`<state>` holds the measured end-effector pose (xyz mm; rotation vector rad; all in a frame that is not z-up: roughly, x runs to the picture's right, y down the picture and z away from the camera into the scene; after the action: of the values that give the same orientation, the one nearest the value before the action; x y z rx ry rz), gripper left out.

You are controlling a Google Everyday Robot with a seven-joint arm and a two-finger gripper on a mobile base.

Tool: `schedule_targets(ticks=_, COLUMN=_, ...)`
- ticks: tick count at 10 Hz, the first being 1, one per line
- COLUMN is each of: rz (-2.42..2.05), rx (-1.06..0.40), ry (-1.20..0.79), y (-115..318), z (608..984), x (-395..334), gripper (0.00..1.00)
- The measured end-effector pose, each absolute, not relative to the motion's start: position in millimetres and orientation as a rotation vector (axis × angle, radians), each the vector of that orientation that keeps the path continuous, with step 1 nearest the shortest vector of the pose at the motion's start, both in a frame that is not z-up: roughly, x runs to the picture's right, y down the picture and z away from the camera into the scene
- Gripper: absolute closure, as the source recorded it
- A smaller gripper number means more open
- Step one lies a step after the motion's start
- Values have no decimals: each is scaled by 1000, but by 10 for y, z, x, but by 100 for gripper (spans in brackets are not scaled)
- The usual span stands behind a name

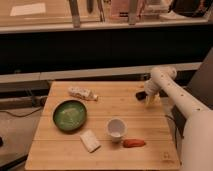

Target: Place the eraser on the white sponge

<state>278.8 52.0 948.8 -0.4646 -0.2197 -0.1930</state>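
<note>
Wooden table carrying 6 items. The gripper hangs over the right rear part of the top, below the white arm; whether it is wide or narrow cannot be told. The eraser lies just left of the gripper, close beside it; contact cannot be judged. The sponge lies well apart at front centre, between the green bowl and cup. A carrot lies right of the cup; a tube lies behind the bowl.
</note>
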Motion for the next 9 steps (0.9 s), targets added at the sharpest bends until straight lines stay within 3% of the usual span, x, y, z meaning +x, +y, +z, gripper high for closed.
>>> schedule_targets(ticks=5, rz=-196, rx=-468, ry=-253, y=556, z=9554, x=2744, gripper=20)
schedule_targets(ticks=9, rz=-113, rx=-569, ry=-268, y=636, z=9695, x=2766, gripper=21)
